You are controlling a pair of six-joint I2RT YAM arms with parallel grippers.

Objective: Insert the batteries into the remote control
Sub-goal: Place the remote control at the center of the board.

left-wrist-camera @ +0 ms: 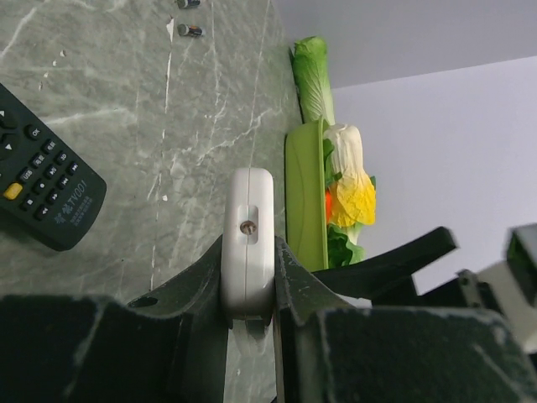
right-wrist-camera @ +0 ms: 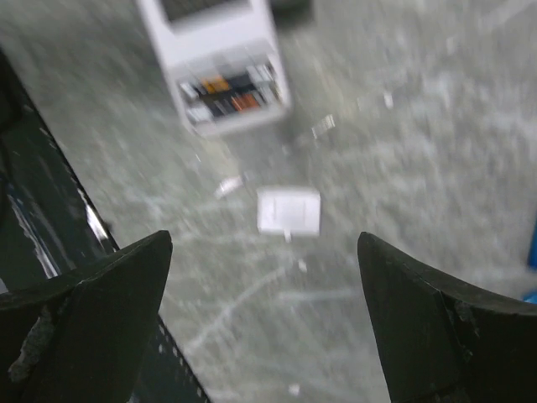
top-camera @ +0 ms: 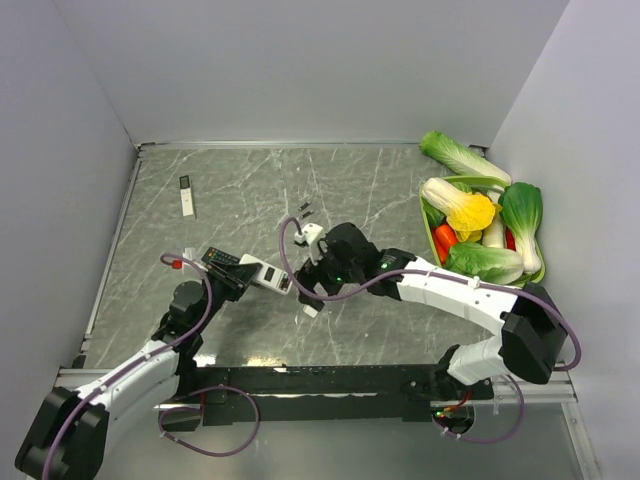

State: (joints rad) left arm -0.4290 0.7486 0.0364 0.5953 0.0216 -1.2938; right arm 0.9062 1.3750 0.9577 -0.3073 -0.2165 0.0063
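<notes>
A green tray (left-wrist-camera: 304,193), right of the white remote (left-wrist-camera: 247,210), is filled with vegetables (left-wrist-camera: 348,180). Dark batteries (right-wrist-camera: 228,91), blurred, are seen in the remote's open compartment. The remote is pinched by the left gripper (left-wrist-camera: 249,260). The right gripper (right-wrist-camera: 264,243) is spread wide, short of the batteries.
</notes>
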